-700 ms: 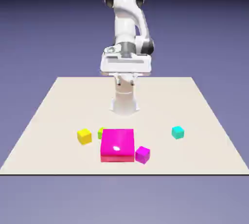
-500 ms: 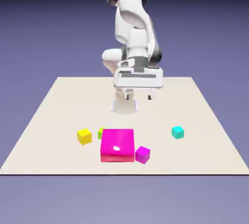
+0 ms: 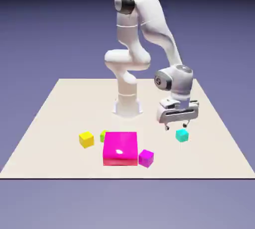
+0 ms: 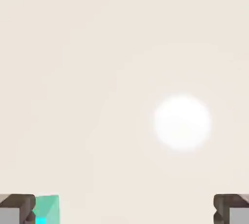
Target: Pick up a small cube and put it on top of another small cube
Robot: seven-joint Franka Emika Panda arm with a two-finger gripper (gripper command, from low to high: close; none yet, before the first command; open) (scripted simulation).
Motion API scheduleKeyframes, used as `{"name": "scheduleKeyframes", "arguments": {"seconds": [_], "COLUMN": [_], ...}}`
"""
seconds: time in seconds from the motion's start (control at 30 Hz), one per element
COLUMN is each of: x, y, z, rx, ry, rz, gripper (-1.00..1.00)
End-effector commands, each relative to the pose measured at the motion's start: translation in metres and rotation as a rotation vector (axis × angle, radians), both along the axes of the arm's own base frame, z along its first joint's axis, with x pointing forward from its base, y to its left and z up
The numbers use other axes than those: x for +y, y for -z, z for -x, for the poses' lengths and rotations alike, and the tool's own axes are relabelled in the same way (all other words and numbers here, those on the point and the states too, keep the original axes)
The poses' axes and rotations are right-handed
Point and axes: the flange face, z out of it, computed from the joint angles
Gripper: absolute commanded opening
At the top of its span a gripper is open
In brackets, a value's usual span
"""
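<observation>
The white arm [image 3: 149, 34] bent down toward the exterior view's right, its gripper [image 3: 176, 125] hanging just above the table [image 3: 50, 123] with the jaws spread wide and nothing between them. The cyan cube [image 3: 182, 135] sat on the table directly below and slightly to the right of the fingers, apart from them and not gripped. In the hand view, that cube [image 4: 47, 209] showed only as a turquoise sliver at the bottom edge, just inside the left fingertip [image 4: 17, 208], while the right fingertip [image 4: 231, 208] stood far across the frame; the rest was bare table with one bright round highlight [image 4: 182, 121]. Well to the left of the cyan cube in the exterior view, the big pink block [image 3: 120, 148] lay near the table's front edge. A purple cube [image 3: 146, 158] rested at the block's lower right corner, seemingly touching it. A yellow cube [image 3: 86, 139] stood near the block's left side, and a green cube [image 3: 103, 136] peeked out from behind the block's back left corner, mostly hidden.
</observation>
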Motion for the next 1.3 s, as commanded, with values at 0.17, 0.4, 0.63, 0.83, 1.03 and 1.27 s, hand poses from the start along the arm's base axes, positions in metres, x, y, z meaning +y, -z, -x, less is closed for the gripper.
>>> {"name": "scheduleKeyframes", "arguments": {"seconds": [0.17,0.4,0.63,0.83,1.03,1.27], "x": [0.029,0.025,0.029,0.028,-0.048,-0.192], "y": [0.026,0.083,0.049,0.014,-0.005,-0.039], "z": [0.027,0.035,0.029,0.028,-0.06,-0.145], "rx": [0.079,0.081,0.078,0.081,0.069,0.07], "ry": [-0.032,-0.034,-0.031,-0.034,0.548,1.352], "rz": [-0.001,0.004,-0.004,0.004,-0.007,-0.052], "gripper": [0.0,0.0,-1.0,-1.0,-1.0,-1.0]}}
